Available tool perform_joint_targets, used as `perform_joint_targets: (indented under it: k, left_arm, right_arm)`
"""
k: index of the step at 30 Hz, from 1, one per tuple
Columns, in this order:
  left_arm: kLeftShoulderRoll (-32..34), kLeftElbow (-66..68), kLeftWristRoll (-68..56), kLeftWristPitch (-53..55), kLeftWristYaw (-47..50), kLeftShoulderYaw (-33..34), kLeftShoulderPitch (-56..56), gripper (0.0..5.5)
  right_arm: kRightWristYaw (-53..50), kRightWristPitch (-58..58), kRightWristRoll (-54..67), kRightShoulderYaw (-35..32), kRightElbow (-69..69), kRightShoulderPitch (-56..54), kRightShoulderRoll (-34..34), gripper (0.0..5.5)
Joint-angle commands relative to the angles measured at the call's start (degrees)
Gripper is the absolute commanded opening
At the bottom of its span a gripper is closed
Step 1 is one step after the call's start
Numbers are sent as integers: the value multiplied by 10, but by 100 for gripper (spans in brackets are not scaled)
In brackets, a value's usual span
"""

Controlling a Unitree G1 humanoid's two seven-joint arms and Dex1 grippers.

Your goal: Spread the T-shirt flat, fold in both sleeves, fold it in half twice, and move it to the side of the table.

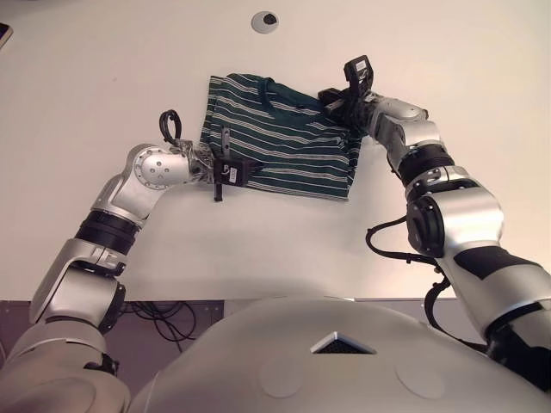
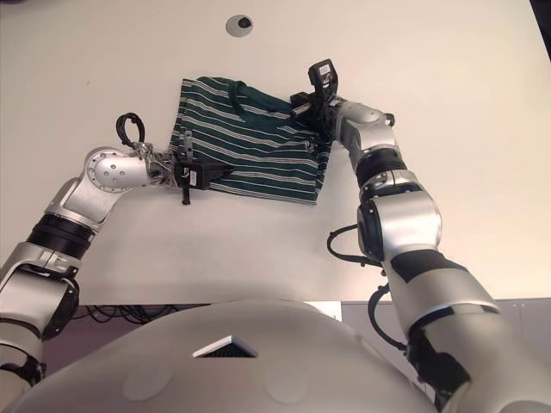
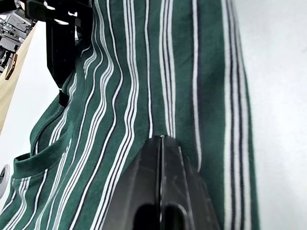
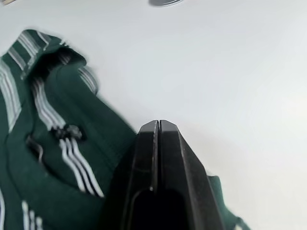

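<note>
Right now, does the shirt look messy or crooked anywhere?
Yes. The shirt lies crooked on the table, its lower edge slanting. The part by the right gripper is rumpled instead of flat.

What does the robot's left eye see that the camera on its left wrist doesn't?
Left eye: the whole shirt from above, the left arm and right arm at its sides, and the near edge of the table. Left wrist: the left gripper up close, fingers shut, stripes just beyond. Both: the green striped shirt on the white table.
</note>
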Motion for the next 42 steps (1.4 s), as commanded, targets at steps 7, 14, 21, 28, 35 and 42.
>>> perform_joint_targets:
  k: [7,14,21,28,35,42]
  left_arm:
    - [54,73,40,22,-61,-3,-25,0]
    - [-4,183,62,-28,-11,6,-151,0]
    - [13,143,20,-119,58,82,-110,0]
    - [87,-17,-101,-167,82,224,90,95]
    - [198,-62,81,-265,112,260,243,209]
    - [190,-90,126,-225,43,160,206,246]
  right_arm:
    - [198,-5,-111,159,-267,230,-152,1]
    - [190,95,-85,224,-681,465,-214,1]
    - [102,221,28,85,-804,504,-194,58]
    - [98,216,100,-26,-967,597,-238,169]
    - [107,-28,-85,109,-1021,733,-312,300]
    - [34,-93,-206,219,-902,646,-241,340]
